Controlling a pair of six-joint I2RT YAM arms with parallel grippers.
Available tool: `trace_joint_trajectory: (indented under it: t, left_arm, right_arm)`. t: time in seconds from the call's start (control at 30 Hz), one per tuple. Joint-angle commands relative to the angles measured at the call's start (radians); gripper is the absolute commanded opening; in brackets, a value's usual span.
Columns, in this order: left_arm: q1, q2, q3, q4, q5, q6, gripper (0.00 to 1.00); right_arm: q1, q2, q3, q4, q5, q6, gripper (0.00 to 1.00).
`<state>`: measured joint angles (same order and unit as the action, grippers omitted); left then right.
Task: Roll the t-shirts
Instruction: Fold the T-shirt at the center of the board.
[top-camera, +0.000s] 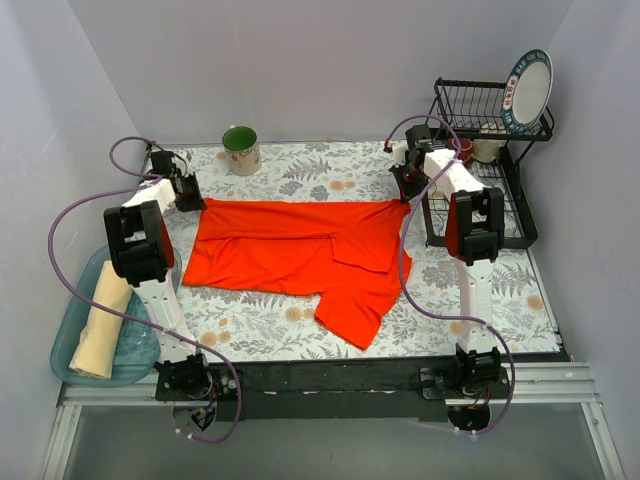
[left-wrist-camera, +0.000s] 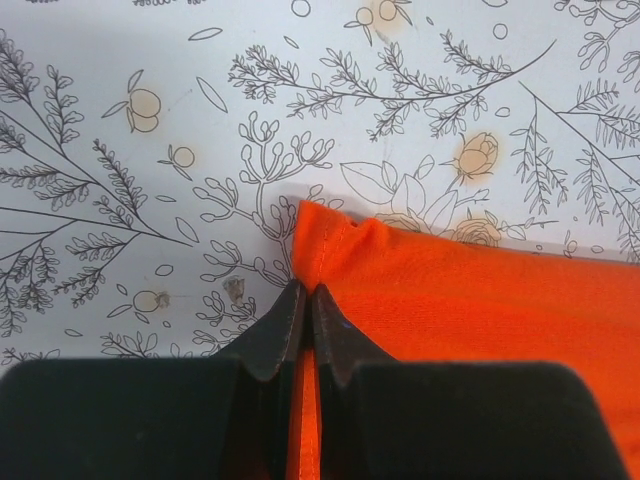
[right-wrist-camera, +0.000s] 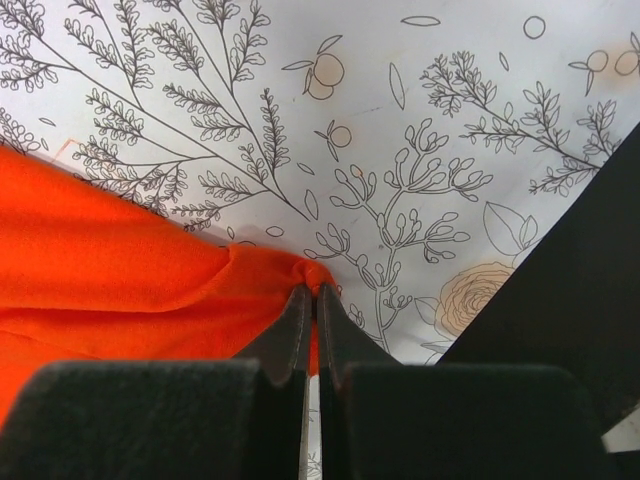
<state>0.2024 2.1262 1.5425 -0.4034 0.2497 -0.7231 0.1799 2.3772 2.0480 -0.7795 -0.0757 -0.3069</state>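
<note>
The orange-red t-shirt (top-camera: 300, 250) lies spread flat on the flower-patterned table, folded lengthwise, with one sleeve pointing toward the near edge. My left gripper (top-camera: 200, 203) is shut on its far left corner; in the left wrist view the fingertips (left-wrist-camera: 307, 290) pinch the hemmed edge of the orange cloth (left-wrist-camera: 480, 300). My right gripper (top-camera: 405, 200) is shut on the far right corner, where the cloth (right-wrist-camera: 100, 250) bunches at the tips (right-wrist-camera: 314, 290). The cream t-shirt (top-camera: 105, 320) lies rolled up in a tub at the left.
A teal tub (top-camera: 75, 340) sits at the near left and holds the cream roll. A green mug (top-camera: 240, 150) stands at the back. A black dish rack (top-camera: 490, 170) with a plate (top-camera: 528, 90) and a red cup (top-camera: 462, 148) stands right beside my right gripper.
</note>
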Motion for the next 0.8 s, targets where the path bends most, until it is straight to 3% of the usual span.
trace_joint_trajectory:
  t: [0.0,0.1,0.2,0.27,0.47,0.5,0.63,0.77]
  left_arm:
    - [0.009,-0.066,0.034,0.028,-0.081,0.013,0.0]
    - [0.011,-0.075,0.022,0.021,-0.09,0.022,0.0]
    - [0.009,-0.086,0.005,0.021,-0.099,0.03,0.0]
    - [0.009,-0.097,-0.005,0.021,-0.101,0.036,0.0]
    - [0.011,-0.103,-0.019,0.021,-0.119,0.047,0.0]
    - [0.011,-0.101,-0.018,0.023,-0.127,0.05,0.0]
    - [0.009,-0.091,-0.009,0.028,-0.142,0.056,0.0]
    - [0.009,-0.084,-0.001,0.028,-0.155,0.059,0.0]
  right_arm:
    - [-0.013,-0.059,0.001,0.011,0.031,0.084,0.01]
    - [-0.011,-0.052,0.017,0.003,0.028,0.086,0.02]
    - [-0.011,-0.052,0.012,-0.006,-0.004,0.084,0.25]
    - [-0.013,-0.05,0.001,-0.012,-0.025,0.078,0.25]
    - [0.003,-0.067,0.037,-0.021,-0.07,0.089,0.2]
    - [0.009,-0.067,0.044,-0.023,-0.046,0.094,0.1]
    - [0.018,-0.075,0.028,-0.012,0.021,0.1,0.01]
    - [0.02,-0.079,0.018,-0.011,0.042,0.111,0.01]
